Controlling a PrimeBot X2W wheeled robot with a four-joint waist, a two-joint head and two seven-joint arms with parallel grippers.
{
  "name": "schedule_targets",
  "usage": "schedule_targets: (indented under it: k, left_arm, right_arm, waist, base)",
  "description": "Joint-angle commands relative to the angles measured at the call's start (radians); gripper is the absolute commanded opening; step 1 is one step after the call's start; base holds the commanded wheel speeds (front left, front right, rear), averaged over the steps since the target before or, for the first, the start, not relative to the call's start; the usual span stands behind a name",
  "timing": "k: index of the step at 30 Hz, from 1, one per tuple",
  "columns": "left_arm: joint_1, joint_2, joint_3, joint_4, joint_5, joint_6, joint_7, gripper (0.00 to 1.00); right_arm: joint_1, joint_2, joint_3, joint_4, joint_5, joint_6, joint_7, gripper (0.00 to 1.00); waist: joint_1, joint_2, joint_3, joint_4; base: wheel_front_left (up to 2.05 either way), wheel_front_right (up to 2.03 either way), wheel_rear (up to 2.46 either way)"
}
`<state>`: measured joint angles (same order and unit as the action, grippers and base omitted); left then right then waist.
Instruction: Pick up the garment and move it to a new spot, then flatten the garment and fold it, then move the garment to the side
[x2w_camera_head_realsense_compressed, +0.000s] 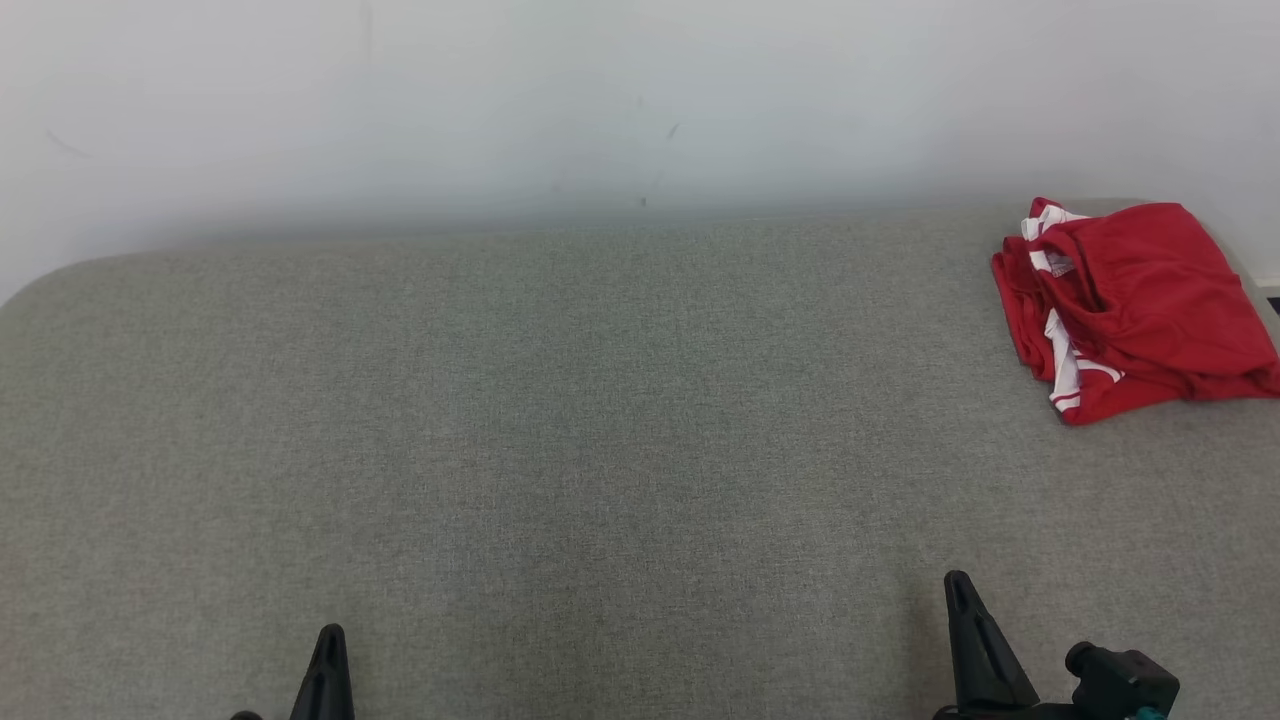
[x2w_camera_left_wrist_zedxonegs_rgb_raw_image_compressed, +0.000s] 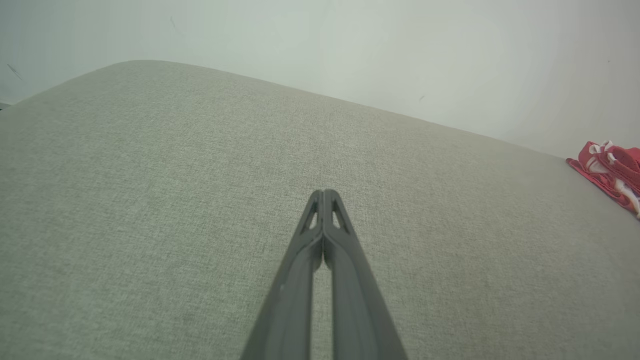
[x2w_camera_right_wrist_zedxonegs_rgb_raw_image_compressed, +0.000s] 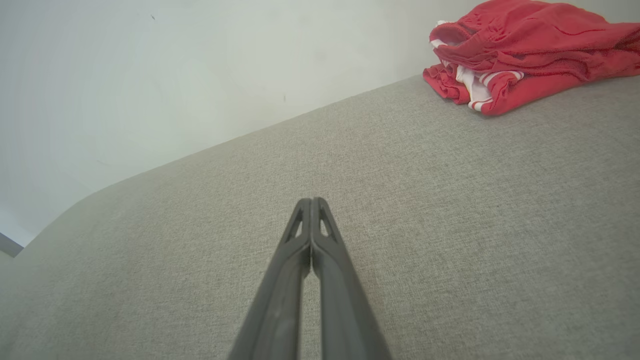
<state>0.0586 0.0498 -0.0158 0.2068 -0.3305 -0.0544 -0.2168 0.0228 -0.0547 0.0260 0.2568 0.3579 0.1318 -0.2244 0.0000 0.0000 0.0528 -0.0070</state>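
Sitting at the far right corner of the grey cushion (x2w_camera_head_realsense_compressed: 600, 420) is the red garment (x2w_camera_head_realsense_compressed: 1150, 300), white trim peeking out along its left side. It's stacked in several layers with a fairly squared outline, close to the pale wall (x2w_camera_head_realsense_compressed: 600, 90) behind. And look at the arms: both are well apart from it, down by the near edge. The left gripper (x2w_camera_head_realsense_compressed: 328, 655) pokes up at the near left, and the left wrist view confirms its fingers are pressed tip to tip with nothing between them. The right gripper (x2w_camera_head_realsense_compressed: 965, 600) is at the near right, same story in its own wrist view: fingers together, nothing carried, the garment lying off ahead and to the right.

So where does that leave the task? My read is that it's very nearly wrapped up. The garment looks folded rather than dumped, and it's parked off to the side, with the middle of the cushion bare. That fits the last step being done. A caution, though: the fold is loose, the top layer is rumpled and one hem sticks out at the near edge, so a compact bundle waiting for pickup can't be fully ruled out. If the fold counts, nothing is left but for the arms to rest.
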Motion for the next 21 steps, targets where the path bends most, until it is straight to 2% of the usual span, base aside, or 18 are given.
schedule_targets:
  k: [1,21]
  left_arm:
    - [-0.023,0.000,0.008,-0.013,-0.044,-0.009,0.008,0.00]
    - [-0.061,0.001,0.039,-0.002,-0.357,-0.026,0.090,0.00]
  right_arm:
    - [-0.021,-0.006,-0.004,-0.015,0.043,0.000,0.007,0.00]
    - [-0.051,-0.017,-0.022,-0.016,0.364,0.000,0.078,0.00]
  waist:
    - [0.0000,0.0000,-0.001,0.000]
    - [0.0000,0.0000,-0.009,0.001]
  base:
    - [0.00,0.00,0.00]
    - [0.00,0.00,0.00]
